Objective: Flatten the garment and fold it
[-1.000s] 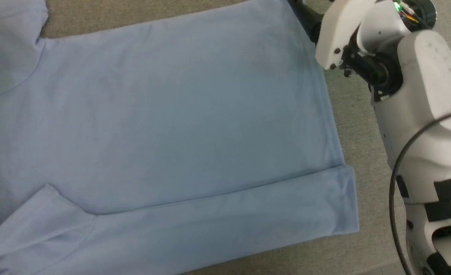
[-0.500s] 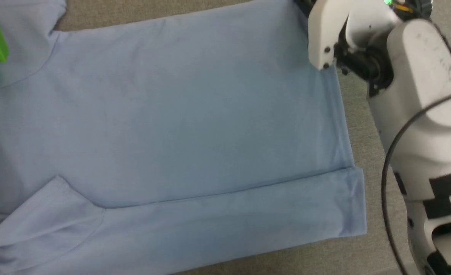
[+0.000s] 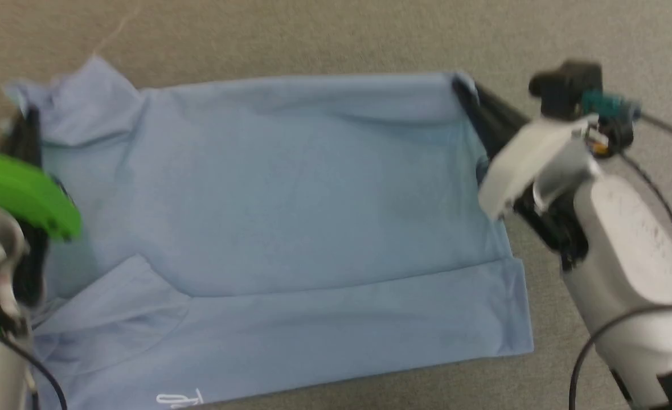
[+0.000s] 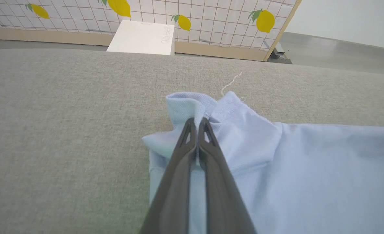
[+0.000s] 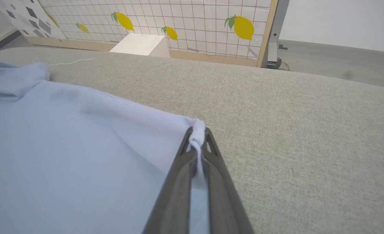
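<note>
The garment (image 3: 290,228), a light blue T-shirt, lies spread on the grey fabric surface (image 3: 324,34); its near edge is folded over in a long band with small white print (image 3: 179,398) at the bottom. My left gripper (image 4: 197,122) is shut on a bunched sleeve corner at the far left (image 3: 25,122). My right gripper (image 5: 197,131) is shut on the garment's far right corner, a pinch of cloth showing between its tips (image 3: 464,91). Both pinched corners sit slightly raised, and the far edge runs taut between them.
A loose white thread (image 4: 231,83) lies on the surface beyond the sleeve. Past the surface's far edge stand a white box (image 4: 143,37) and a tiled panel with lemon prints (image 5: 192,19). Bare grey surface surrounds the garment.
The head camera has tilted up, bringing the garment's far edge into view. The right gripper has shut on the far right corner, which now stands lifted.
</note>
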`<state>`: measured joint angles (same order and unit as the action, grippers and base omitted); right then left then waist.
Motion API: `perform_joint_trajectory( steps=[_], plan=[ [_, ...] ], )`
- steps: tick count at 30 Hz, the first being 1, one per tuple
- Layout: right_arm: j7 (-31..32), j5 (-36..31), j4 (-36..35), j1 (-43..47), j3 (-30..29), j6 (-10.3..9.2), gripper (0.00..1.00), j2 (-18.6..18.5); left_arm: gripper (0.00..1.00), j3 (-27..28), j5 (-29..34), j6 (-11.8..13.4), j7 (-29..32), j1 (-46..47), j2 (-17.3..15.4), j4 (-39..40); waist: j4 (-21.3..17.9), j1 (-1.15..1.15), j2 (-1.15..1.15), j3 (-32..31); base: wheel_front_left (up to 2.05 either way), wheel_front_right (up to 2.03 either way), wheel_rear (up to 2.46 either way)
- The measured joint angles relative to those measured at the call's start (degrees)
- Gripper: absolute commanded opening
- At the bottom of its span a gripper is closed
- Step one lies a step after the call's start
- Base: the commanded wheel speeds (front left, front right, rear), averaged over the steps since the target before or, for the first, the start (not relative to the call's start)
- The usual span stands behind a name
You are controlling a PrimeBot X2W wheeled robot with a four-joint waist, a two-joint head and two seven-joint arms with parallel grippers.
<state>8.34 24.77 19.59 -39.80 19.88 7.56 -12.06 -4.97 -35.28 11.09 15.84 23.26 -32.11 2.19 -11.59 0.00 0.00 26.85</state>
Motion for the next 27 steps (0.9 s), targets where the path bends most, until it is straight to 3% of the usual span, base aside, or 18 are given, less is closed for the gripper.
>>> perform_joint_trajectory(
  steps=[6,11,21,27],
  plan=[
    [-1.18,0.03,-0.60,9.15,-1.11,0.00,0.00,-2.07,0.00,0.63,-3.19,0.04,-2.69,-13.56,2.63,2.13,1.99,0.00,0.00,-5.85,0.00,0.00,0.00],
    [1.36,-0.10,-0.92,16.39,-3.23,0.00,0.00,-3.61,0.00,-0.08,-5.01,0.03,-2.81,-22.03,4.39,2.54,4.04,0.00,0.00,-10.27,0.00,0.00,0.00],
    [7.25,-1.22,-3.32,27.38,-5.63,0.00,0.00,-5.05,0.00,-1.04,-8.08,-0.96,-3.85,-28.53,7.40,-0.77,8.39,0.00,0.00,-15.12,0.00,0.00,0.00],
    [9.15,-3.67,-3.28,30.03,-6.30,0.00,0.00,-4.11,0.00,-1.98,-8.62,-2.12,-4.32,-29.14,7.88,-3.54,8.80,-0.01,0.00,-15.81,0.00,0.00,0.00]
  ],
)
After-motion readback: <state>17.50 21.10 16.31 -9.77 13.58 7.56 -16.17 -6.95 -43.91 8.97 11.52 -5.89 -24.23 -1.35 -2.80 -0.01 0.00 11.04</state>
